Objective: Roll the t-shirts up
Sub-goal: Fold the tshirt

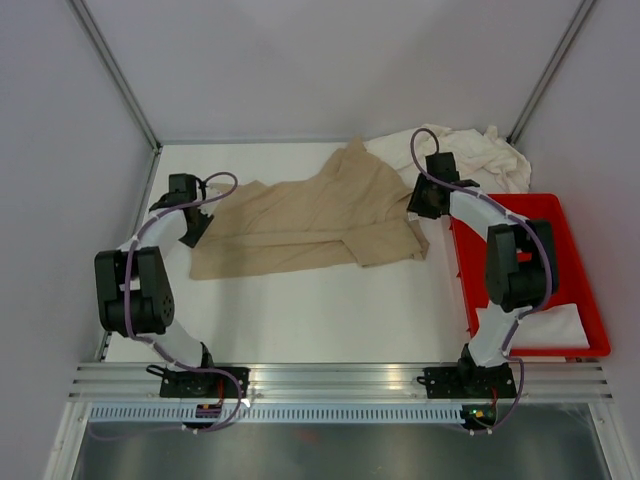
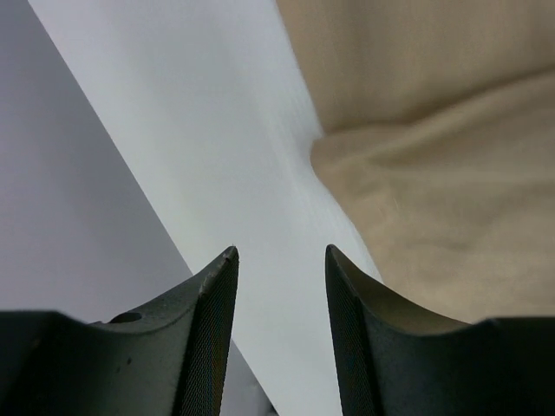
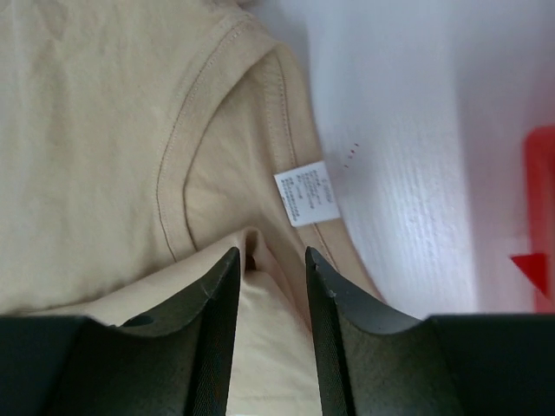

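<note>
A tan t-shirt [image 1: 310,220] lies spread and partly folded across the middle of the white table [image 1: 300,310]. My left gripper [image 1: 196,228] hangs at its left edge. In the left wrist view it [image 2: 282,256] is open, with bare table between the fingers and tan cloth [image 2: 434,217] just to their right. My right gripper [image 1: 418,212] is at the shirt's right end, by the collar. It [image 3: 271,254] is open over a raised fold of the tan shirt [image 3: 104,130], just below the white neck label [image 3: 306,192]. Cream-white t-shirts [image 1: 470,155] lie heaped at the back right.
A red plastic tray [image 1: 590,300] stands along the right side, close to the right arm, with a white cloth [image 1: 545,325] in its near end. Its red edge [image 3: 542,217] shows in the right wrist view. Grey walls with metal posts enclose the table.
</note>
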